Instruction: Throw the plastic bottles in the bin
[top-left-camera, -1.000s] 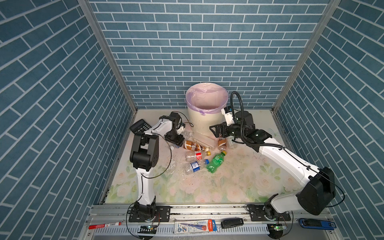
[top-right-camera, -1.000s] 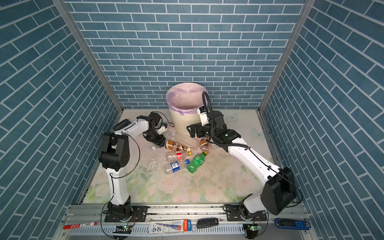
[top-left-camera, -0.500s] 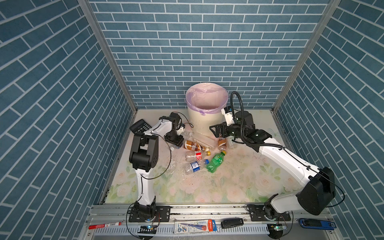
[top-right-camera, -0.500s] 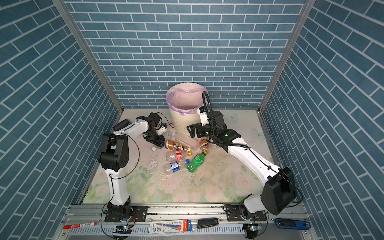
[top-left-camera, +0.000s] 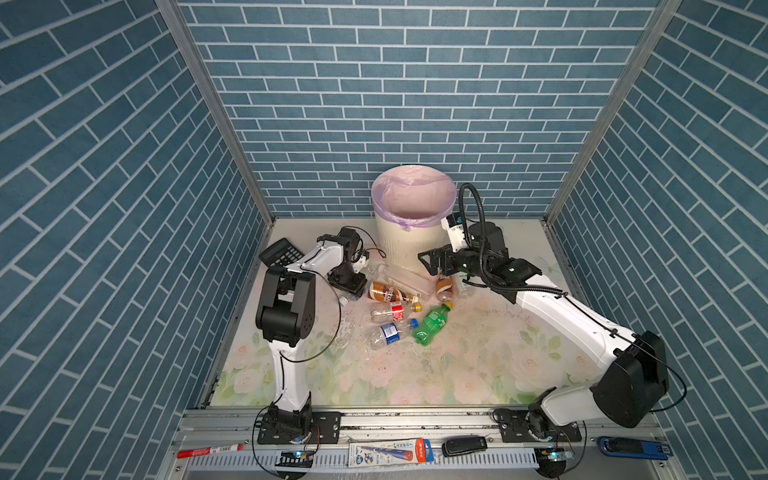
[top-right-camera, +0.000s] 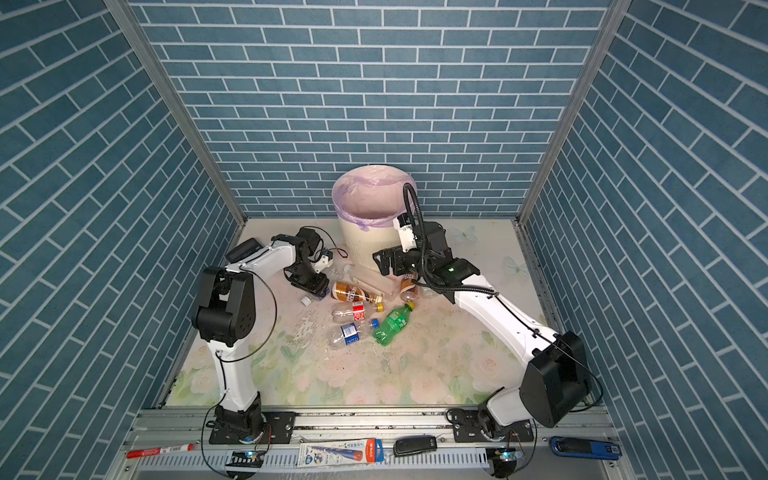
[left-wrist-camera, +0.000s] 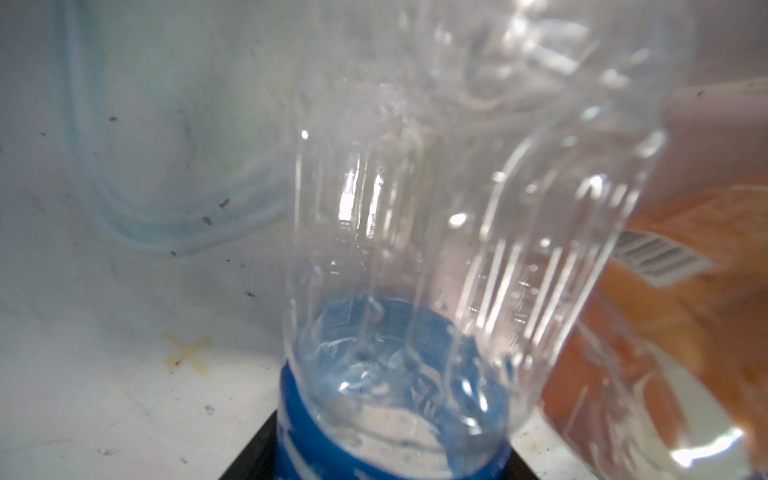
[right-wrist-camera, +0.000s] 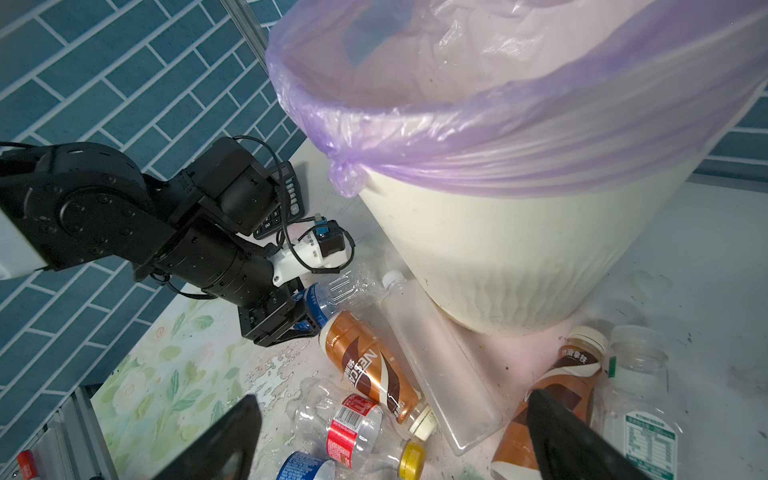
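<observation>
Left end effector (right-wrist-camera: 305, 321) around clear bottle (right-wrist-camera: 334, 292)

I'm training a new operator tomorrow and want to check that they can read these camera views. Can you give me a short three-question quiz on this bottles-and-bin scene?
1. True or false: the round cream-white ribbed plastic bin lies tipped over on its side.
2. The right gripper has its jaws: A) shut tight, B) wide open, holding nothing, C) out of every view.
3. What colour is the label on the clear plastic bottle at the left gripper?
Key: 1 false, it stands upright; 2 B; 3 blue.
</observation>
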